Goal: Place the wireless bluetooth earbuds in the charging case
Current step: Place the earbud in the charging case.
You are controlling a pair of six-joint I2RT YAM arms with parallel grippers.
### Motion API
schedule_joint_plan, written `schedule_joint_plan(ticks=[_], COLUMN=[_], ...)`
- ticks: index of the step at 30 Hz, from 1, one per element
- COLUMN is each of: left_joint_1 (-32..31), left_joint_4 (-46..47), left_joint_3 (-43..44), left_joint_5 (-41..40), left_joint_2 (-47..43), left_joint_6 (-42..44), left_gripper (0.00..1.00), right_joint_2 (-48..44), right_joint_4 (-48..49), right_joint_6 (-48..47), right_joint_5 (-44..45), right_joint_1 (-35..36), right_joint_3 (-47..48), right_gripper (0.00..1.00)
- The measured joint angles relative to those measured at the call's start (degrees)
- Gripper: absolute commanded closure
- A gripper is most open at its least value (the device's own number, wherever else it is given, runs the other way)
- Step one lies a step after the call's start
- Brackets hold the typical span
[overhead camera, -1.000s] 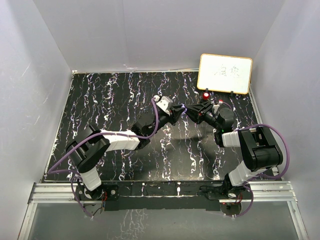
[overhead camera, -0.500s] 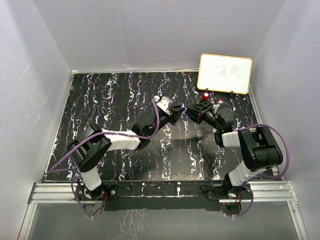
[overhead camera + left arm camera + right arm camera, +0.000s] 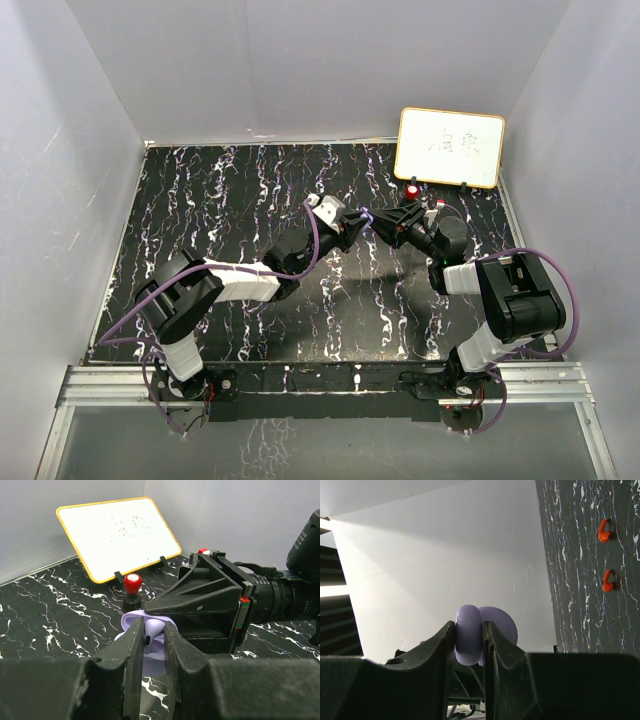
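My right gripper (image 3: 468, 626) is shut on the open pale purple charging case (image 3: 468, 642) and holds it above the table, lid (image 3: 502, 622) to the side. My left gripper (image 3: 153, 630) is shut on a pale purple earbud (image 3: 151, 626), held right at the case's open cavity (image 3: 131, 620). In the top view the two grippers meet mid-table, left (image 3: 350, 222) and right (image 3: 388, 222), with the case (image 3: 367, 213) between them. Two red earbuds (image 3: 604, 530) (image 3: 607, 581) lie on the black marbled table. The second purple earbud is not visible.
A yellow-framed whiteboard (image 3: 449, 146) leans at the back right. A red round-topped object on a black base (image 3: 132, 583) stands just in front of it, also visible from above (image 3: 413, 190). White walls enclose the table on three sides.
My left gripper has held almost still, keeping the earbud at the case. The right arm has barely moved.
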Motion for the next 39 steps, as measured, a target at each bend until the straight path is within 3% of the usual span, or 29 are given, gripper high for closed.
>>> schedule_joint_plan(ticks=[15, 32, 39], left_joint_1=[0.0, 0.0, 0.0], left_joint_4=[0.0, -0.4, -0.6], left_joint_3=[-0.6, -0.6, -0.7], left_joint_5=[-0.2, -0.1, -0.1], left_joint_2=[0.0, 0.0, 0.0], left_joint_6=[0.0, 0.2, 0.3], left_gripper=[1.0, 0.74, 0.73], right_joint_2=[0.0, 0.0, 0.0], right_joint_4=[0.0, 0.0, 0.0], right_joint_6=[0.0, 0.0, 0.0], right_joint_5=[0.0, 0.0, 0.5], right_joint_1=[0.1, 0.1, 0.0], right_joint_3=[-0.1, -0.3, -0.4], right_gripper=[1.0, 1.0, 1.0])
